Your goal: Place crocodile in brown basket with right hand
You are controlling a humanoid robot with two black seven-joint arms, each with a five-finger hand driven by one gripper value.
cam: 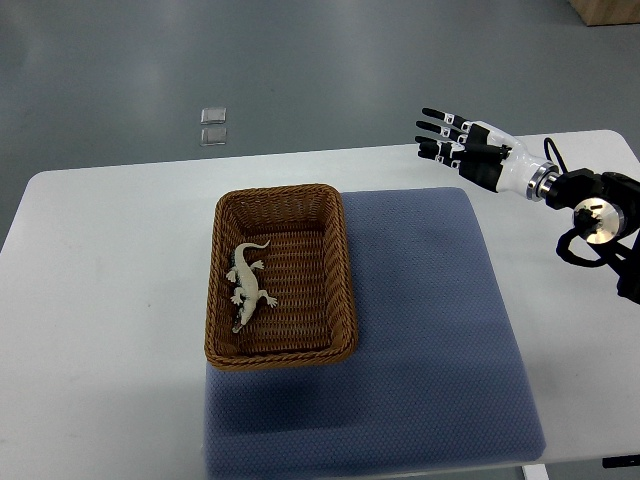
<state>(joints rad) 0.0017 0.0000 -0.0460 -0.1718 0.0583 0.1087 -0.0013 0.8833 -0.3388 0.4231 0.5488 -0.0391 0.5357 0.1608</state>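
A pale toy crocodile (249, 284) lies inside the brown wicker basket (340, 270), stretched lengthwise on its floor toward the left wall. The basket stands on the left part of a blue-grey mat (440, 340). My right hand (445, 140) hovers at the far right of the table, well away from the basket, above the mat's far right corner. Its black fingers (437, 127) are spread and point left, holding nothing. The left arm does not show.
The white table (110, 300) runs under the mat and basket. Two small clear squares (212, 125) lie on the grey floor beyond the table's far edge. My right forearm and its cables (590, 215) occupy the right edge.
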